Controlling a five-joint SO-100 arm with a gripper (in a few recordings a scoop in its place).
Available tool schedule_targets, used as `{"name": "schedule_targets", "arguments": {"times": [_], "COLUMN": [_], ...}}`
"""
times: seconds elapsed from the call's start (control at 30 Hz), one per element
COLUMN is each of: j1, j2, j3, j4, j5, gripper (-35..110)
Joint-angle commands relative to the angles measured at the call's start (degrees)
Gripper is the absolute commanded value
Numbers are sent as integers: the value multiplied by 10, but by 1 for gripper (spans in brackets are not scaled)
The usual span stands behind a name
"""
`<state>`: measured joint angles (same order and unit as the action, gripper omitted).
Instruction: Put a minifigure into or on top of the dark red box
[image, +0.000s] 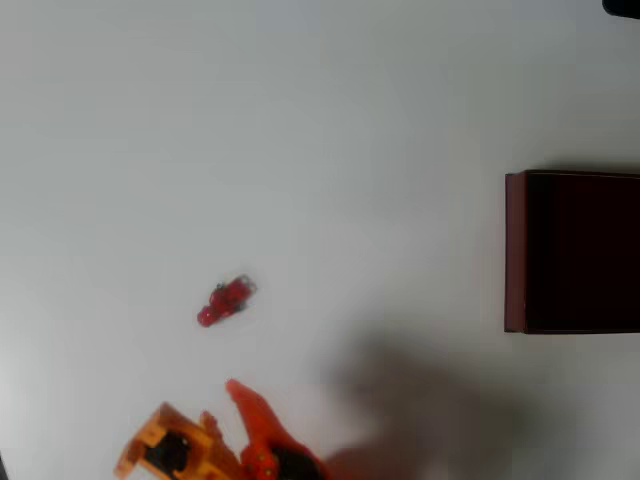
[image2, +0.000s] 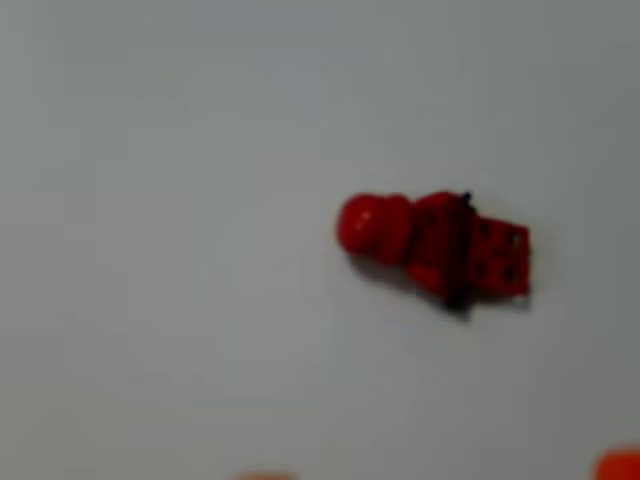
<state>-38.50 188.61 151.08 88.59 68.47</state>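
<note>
On the white table, minifigure lies flat, untouched, well apart from the dark red box at overhead view's right edge. Orange gripper sits just below the figure, fingers apparently spread, holding nothing.

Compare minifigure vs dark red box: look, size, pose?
Size: the minifigure is tiny; the dark red box is far larger. Colour: the minifigure is bright red; the box is maroon with a near-black interior. Pose: the minifigure lies tilted on the table; the box sits square, cut off by the overhead view's right edge. Both are red.
</note>
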Motion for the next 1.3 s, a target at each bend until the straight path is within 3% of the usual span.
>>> {"name": "schedule_targets", "arguments": {"times": [0.0, 0.27, 0.83, 1.27], "j1": [3, 18, 23, 28], "j2": [-100, -308, -377, -557], "j3": [-69, -165, -118, -105], "j4": [11, 24, 11, -191], "j5": [59, 204, 665, 833], "gripper": [17, 24, 23, 21]}}
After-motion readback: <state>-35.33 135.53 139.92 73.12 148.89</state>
